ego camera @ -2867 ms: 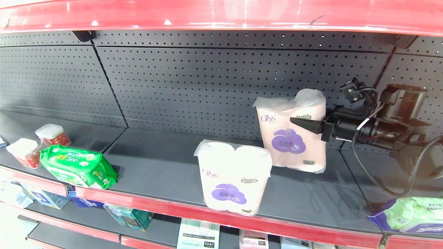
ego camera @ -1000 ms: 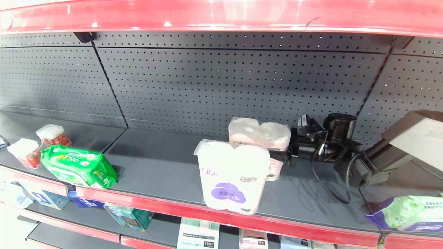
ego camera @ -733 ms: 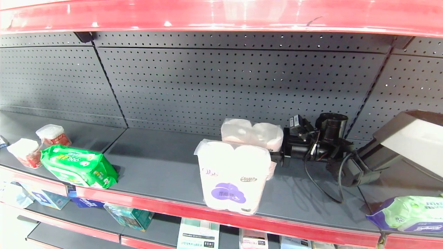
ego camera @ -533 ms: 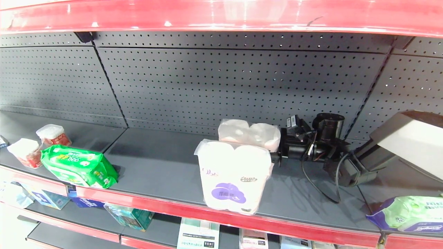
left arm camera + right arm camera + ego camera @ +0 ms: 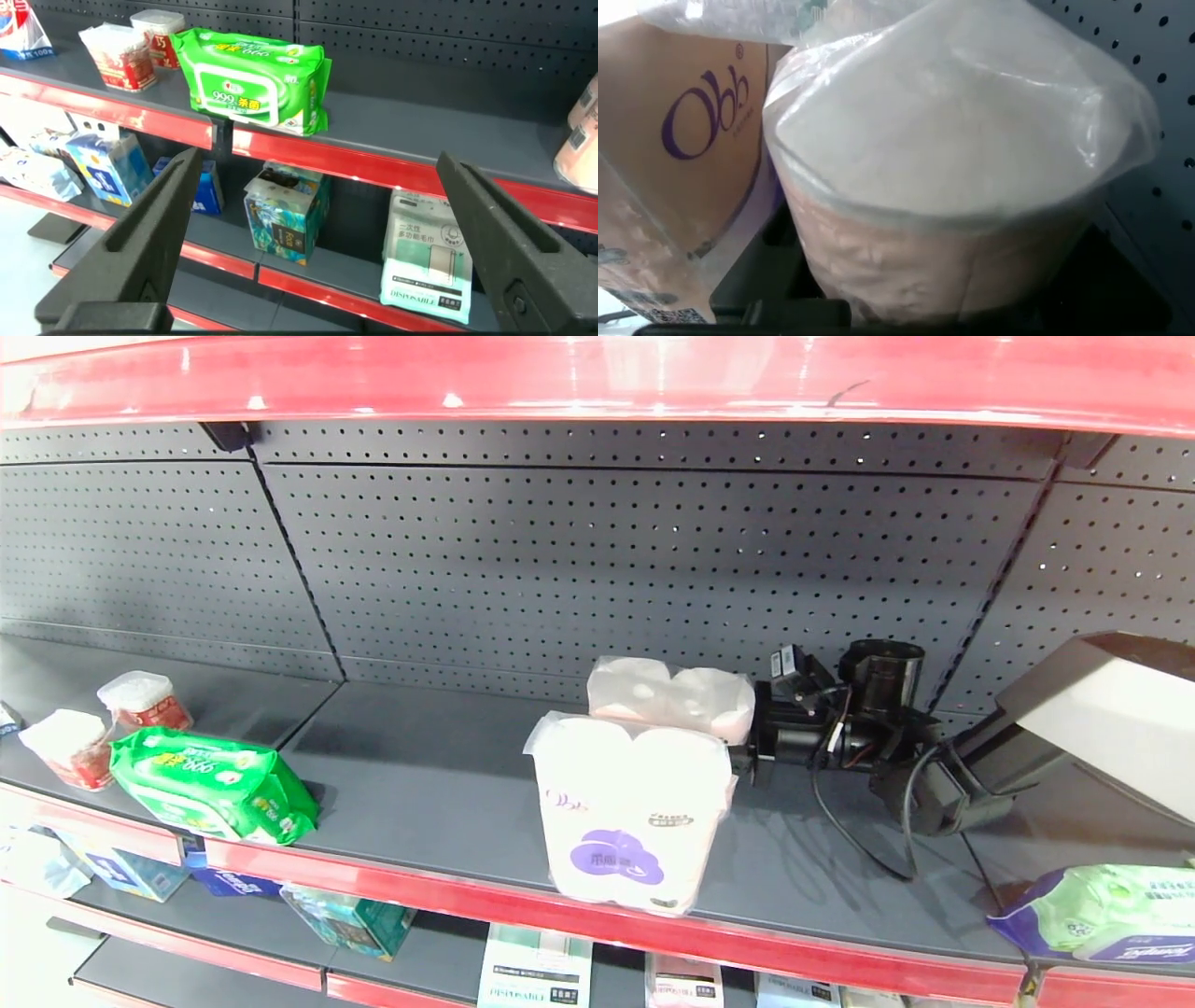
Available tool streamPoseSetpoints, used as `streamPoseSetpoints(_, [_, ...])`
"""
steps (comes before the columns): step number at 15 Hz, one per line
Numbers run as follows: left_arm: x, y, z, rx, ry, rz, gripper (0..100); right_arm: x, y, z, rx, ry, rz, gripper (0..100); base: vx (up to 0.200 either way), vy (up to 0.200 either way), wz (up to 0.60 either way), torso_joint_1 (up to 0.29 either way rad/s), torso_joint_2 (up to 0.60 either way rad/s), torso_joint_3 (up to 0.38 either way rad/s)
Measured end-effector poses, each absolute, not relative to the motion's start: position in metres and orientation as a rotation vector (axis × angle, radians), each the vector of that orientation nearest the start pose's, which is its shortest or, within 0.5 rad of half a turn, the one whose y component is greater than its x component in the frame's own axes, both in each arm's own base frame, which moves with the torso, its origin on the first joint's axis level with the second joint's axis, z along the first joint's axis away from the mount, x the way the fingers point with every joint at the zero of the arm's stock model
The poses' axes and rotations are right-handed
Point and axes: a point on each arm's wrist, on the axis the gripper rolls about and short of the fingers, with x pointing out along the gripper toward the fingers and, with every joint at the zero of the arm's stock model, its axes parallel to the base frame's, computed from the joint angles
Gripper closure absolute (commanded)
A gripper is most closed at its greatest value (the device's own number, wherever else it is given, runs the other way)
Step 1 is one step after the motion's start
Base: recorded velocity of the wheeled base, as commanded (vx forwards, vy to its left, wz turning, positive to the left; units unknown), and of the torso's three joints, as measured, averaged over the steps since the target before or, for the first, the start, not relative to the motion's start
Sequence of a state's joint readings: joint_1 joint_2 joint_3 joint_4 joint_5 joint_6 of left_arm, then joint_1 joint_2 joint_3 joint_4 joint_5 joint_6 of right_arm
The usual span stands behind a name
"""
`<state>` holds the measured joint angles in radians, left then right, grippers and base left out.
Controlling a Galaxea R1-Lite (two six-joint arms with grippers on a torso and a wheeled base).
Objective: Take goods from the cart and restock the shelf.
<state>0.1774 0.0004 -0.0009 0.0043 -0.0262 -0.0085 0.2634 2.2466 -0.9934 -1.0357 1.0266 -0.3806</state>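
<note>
The rear roll pack (image 5: 670,698), clamped between the right gripper's (image 5: 744,763) fingers, seems down on the shelf (image 5: 439,784) right behind the front roll pack (image 5: 627,807), so only release looks left, while the left gripper's (image 5: 318,159) fingers gape wide around nothing, free for further goods.

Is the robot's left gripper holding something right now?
No, the left gripper is open wide and nothing sits inside it.
</note>
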Motion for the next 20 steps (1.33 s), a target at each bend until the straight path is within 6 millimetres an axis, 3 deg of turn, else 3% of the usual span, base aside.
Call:
streamPoseSetpoints(6, [-0.022, -0.005, 0.075, -0.009, 0.003, 0.152, 0, 0.388, 0.135, 0.075, -0.215, -0.032, 1.326, 100, 0.0, 0.0, 0.0, 0.0, 0.0, 0.0])
streamPoseSetpoints(13, [-0.022, -0.005, 0.075, -0.009, 0.004, 0.151, 0, 0.388, 0.133, 0.074, -0.214, -0.027, 1.322, 100, 0.0, 0.0, 0.0, 0.0, 0.0, 0.0])
streamPoseSetpoints(14, [-0.022, -0.005, 0.075, -0.009, 0.003, 0.151, 0, 0.387, 0.133, 0.073, -0.215, -0.025, 1.32, 0, 0.0, 0.0, 0.0, 0.0, 0.0, 0.0])
streamPoseSetpoints(20, [-0.022, -0.005, 0.075, -0.009, 0.003, 0.152, 0, 0.383, 0.132, 0.077, -0.211, -0.016, 1.313, 0, 0.0, 0.0, 0.0, 0.0, 0.0, 0.0])
